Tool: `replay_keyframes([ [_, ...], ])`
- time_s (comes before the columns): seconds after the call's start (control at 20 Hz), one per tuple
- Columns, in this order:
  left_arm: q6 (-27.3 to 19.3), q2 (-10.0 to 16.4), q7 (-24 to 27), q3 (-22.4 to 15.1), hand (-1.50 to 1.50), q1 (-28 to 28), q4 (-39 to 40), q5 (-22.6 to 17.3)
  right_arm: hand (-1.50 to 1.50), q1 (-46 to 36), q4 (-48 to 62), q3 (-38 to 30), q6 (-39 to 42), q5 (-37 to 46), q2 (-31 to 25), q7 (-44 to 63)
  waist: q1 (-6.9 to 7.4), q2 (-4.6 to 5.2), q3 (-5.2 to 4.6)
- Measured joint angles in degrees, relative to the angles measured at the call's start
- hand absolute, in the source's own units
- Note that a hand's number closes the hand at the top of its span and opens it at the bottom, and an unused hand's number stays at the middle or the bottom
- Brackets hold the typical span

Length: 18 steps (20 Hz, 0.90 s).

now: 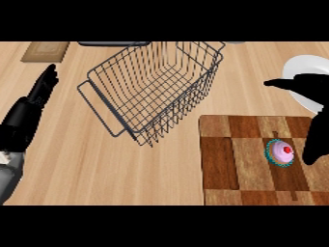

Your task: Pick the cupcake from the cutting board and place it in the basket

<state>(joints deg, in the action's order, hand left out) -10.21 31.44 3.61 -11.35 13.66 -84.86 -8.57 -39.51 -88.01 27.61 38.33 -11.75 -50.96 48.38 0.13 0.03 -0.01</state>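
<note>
While the small pink-frosted cupcake [281,152] sits on the chequered wooden cutting board [227,159], the open right hand [321,91], fingers just beside it, should straddle it before closing; the dark wire basket [156,87] lies left, and the left hand [24,118] rests open.

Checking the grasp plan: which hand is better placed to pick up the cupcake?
Right. The right hand hangs open over the cutting board, its fingertips just beside the cupcake. The left hand rests open at the view's left edge, with the basket between it and the board.
</note>
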Motion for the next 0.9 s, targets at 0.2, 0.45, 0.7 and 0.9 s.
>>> replay_keyframes([
  [0.2, 0.9, -0.5, 0.5, 1.0, 0.00, -1.8, -0.9, 0.9, -1.50, 2.4, 0.9, 0.0, 0.7, 3.6, 2.1, -0.6, 0.12, -0.03, 0.00],
  [0.45, 1.9, -1.9, -0.4, 2.2, 0.00, -1.7, -1.2, 2.4, -1.50, 6.8, 1.6, -1.5, 2.0, 10.4, 3.5, -3.3, -0.06, -0.04, 0.02],
  [0.7, 3.3, -3.2, -2.7, 3.5, 0.00, -1.7, -3.3, 4.0, -1.50, 10.5, 1.1, -4.5, 2.9, 15.8, 5.8, -5.6, -0.06, -0.06, 0.02],
  [0.9, 4.3, -4.5, -2.3, 4.8, 0.00, -2.4, -3.4, 5.2, -1.50, 13.9, 0.8, -5.5, 2.1, 21.8, 8.1, -8.9, -0.06, -0.05, 0.02],
])
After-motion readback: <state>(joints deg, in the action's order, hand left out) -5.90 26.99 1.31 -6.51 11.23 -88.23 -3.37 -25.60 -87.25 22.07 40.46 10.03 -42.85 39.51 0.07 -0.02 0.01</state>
